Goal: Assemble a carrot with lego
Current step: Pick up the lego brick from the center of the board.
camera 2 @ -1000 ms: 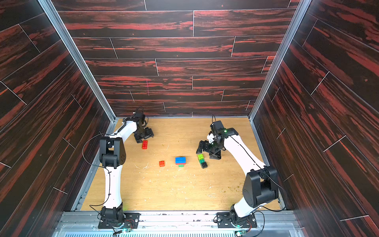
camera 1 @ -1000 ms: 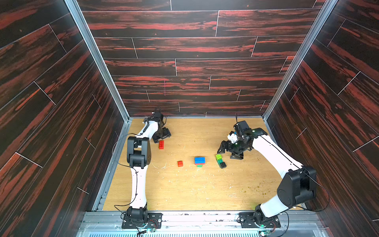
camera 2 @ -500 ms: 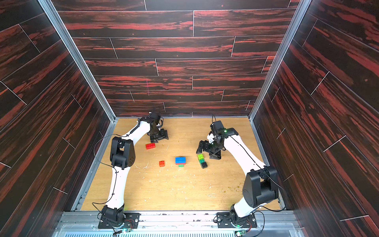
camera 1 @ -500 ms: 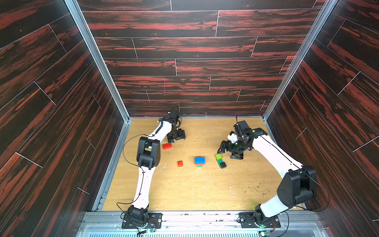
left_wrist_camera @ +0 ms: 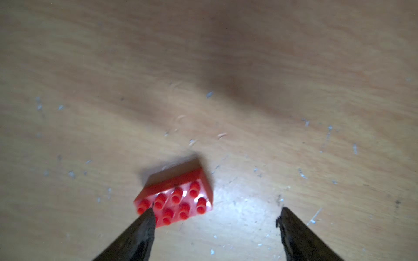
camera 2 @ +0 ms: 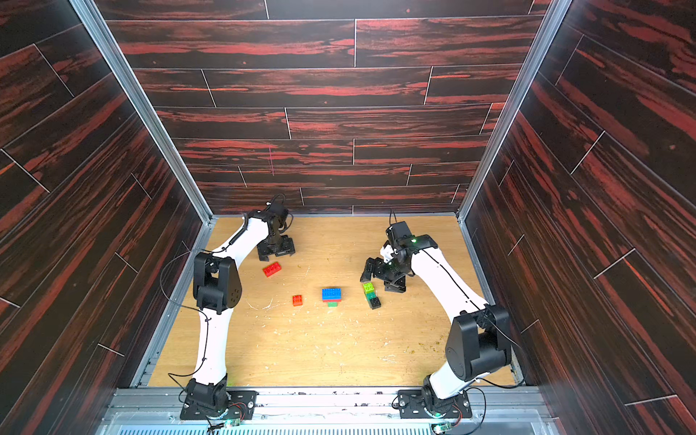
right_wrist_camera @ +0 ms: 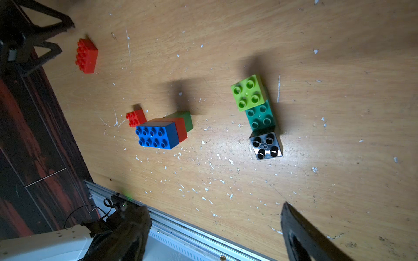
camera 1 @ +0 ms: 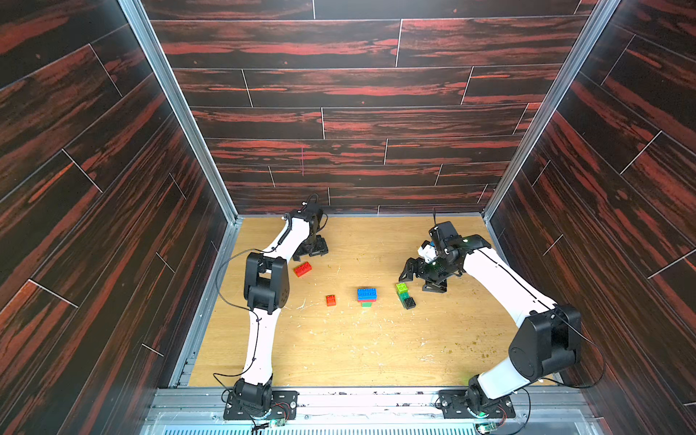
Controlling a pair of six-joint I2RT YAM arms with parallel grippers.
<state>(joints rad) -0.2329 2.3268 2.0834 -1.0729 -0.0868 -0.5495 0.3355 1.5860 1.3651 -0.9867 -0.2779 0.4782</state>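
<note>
- Carrot body, a blue-red-green plastic brick stack (camera 1: 366, 296), sits mid-bench, unjoined.
- Your oblong red studded brick (camera 1: 302, 269) has turned and lies loose toward the bench's far-left corner; it likely needs regrasping.
- Left gripper (camera 1: 310, 253) followed it, fingers spread, empty; right gripper (camera 1: 418, 280) spread too.

Setting: robot test cell, laboratory type. Evidence:
- Walls (camera 1: 357, 113) on three sides, clad in dark, red-streaked wood-pattern panels.
- Aluminium corner post (camera 1: 180, 113).
- Scuffed pale plywood worktop (camera 1: 357, 346).
- Metal front rail (camera 1: 369, 401) carrying the bolted left arm base (camera 1: 256, 403) and right arm base (camera 1: 474, 405).
- Loose cable (camera 1: 220, 286) and a bare circuit board (camera 1: 277, 423).
</note>
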